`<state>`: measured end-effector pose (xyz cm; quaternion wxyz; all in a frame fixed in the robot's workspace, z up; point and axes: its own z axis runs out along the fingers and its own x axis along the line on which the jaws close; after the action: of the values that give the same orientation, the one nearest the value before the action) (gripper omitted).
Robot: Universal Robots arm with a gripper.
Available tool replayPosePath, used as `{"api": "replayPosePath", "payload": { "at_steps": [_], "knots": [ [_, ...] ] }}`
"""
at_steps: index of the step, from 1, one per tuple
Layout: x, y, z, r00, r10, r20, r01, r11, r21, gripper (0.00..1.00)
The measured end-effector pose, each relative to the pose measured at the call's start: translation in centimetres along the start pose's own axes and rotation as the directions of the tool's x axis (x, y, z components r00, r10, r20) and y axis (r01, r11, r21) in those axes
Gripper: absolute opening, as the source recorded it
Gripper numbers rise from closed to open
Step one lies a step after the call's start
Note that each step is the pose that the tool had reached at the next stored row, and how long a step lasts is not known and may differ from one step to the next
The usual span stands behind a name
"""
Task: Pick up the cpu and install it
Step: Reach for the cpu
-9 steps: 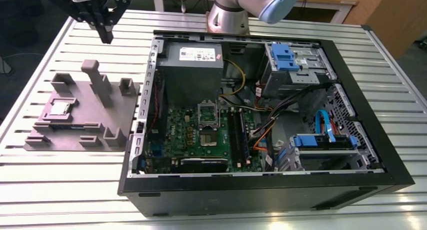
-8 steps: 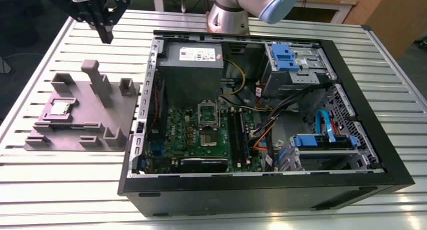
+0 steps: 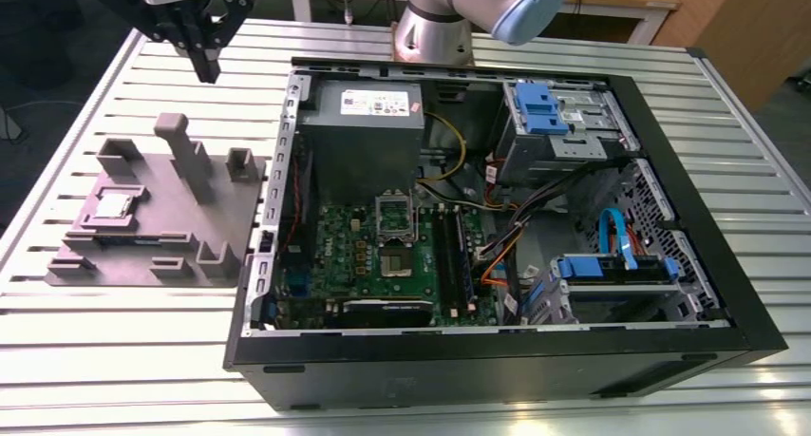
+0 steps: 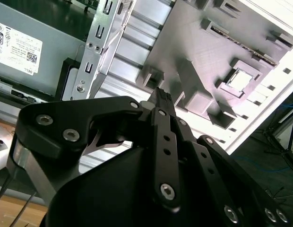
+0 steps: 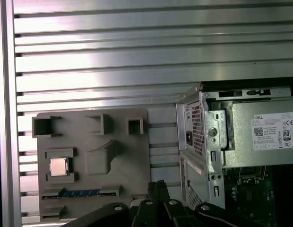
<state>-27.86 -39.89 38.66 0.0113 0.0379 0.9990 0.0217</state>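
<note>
Pincer (image 3: pixel 205 70): upper left of exterior view, pressed together, empty | cpu (image 3: pixel 114 205): seated in grey moulded plate (image 3: pixel 152 255) pocket, exterior view's left | risk: closed tips striking chip or pocket wall, skewing it.

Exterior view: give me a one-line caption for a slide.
Hand hangs near the grey moulded plate that holds the cpu, beside the open computer case.

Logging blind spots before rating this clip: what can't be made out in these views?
- cpu: its corner marking, too small in the exterior view.
- socket: whether its frame is latched, too small in the exterior view.
- grey plate: one edge hidden behind the gripper in the first wrist view.
</note>
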Motion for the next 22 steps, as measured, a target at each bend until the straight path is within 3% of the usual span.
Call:
{"api": "replayPosePath", "payload": {
  "at_steps": [13,22],
  "knots": [
    [-0.39,0.03,0.01,1.0000,0.000,0.0000,0.000,1.0000,0.0000,0.10],
    [-0.17,0.01,0.00,1.0000,0.000,0.0000,0.000,1.0000,0.0000,0.10]
  ]
}}
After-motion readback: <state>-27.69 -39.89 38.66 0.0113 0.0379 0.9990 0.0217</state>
